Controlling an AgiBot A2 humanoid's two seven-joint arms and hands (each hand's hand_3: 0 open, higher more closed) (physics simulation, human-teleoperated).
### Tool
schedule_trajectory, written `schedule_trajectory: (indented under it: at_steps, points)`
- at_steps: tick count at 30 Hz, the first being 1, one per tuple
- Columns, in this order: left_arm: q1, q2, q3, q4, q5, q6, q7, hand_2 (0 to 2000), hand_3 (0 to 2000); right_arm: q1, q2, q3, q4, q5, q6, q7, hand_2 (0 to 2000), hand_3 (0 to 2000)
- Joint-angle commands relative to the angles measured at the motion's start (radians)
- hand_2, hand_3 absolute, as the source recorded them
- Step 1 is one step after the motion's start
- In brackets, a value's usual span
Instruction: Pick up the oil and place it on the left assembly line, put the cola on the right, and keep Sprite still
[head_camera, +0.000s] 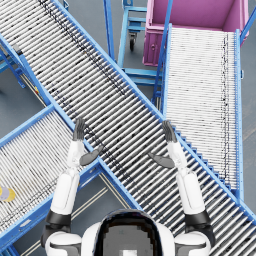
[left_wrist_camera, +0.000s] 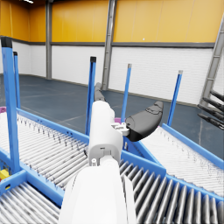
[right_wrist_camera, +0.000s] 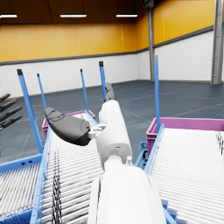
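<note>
One cropped yellowish object (head_camera: 6, 194) on left conveyor (head_camera: 35, 155)

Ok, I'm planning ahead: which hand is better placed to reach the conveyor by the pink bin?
Right, I'd say. The right hand is open over the middle conveyor, on the side nearest the right conveyor; the left hand is farther off.

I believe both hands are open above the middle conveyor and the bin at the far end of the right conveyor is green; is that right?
Not quite: the bin is pink, not green, as the head view shows. The left hand and right hand are indeed open above the middle conveyor.
</note>
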Motion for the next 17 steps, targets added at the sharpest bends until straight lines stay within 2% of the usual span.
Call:
schedule_trajectory:
  at_steps: [1, 17]
  points:
    - [0.0, 0.0, 0.001, 0.0, -0.002, 0.0, 0.0, 0, 0, -0.001, 0.001, 0.001, 0.0, -0.001, 0.0, 0.0, 0, 0]
    - [-0.001, -0.001, 0.003, 0.0, -0.008, 0.001, 0.001, 0, 0, -0.003, 0.003, 0.002, 0.0, -0.004, 0.001, -0.001, 0, 0]
